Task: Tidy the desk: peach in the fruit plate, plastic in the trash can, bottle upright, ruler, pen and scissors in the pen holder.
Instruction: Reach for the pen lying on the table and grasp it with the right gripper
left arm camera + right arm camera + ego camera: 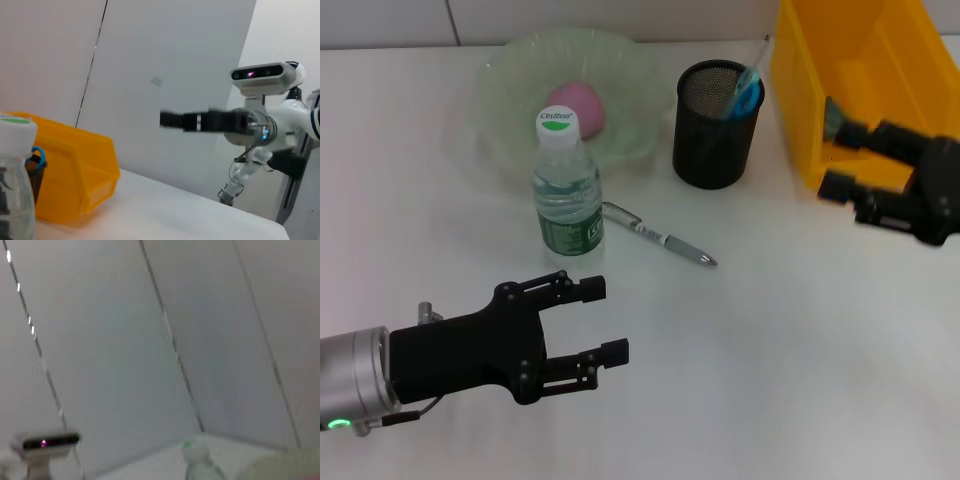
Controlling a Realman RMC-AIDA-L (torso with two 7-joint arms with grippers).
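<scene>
A pink peach [576, 108] lies in the pale green fruit plate [505, 70]. In front of the plate the bottle [565, 190] stands upright, and it also fills the near edge of the left wrist view [15, 185]. The pen [660, 238] lies on the desk beside it. The black mesh pen holder [715, 130] holds blue-handled scissors [748, 98] and a clear strip that may be the ruler [758, 60]. My left gripper [592, 320] hovers open, below the bottle. My right gripper [842, 160] is open at the front wall of the yellow trash can [865, 60]. A greyish scrap [833, 115] shows there; I cannot tell whether it is the plastic.
The yellow trash can [75, 175] stands at the desk's right rear, close to the pen holder [36, 172]. My right arm [215, 121] stretches across the left wrist view. Bare white desk lies between the two grippers.
</scene>
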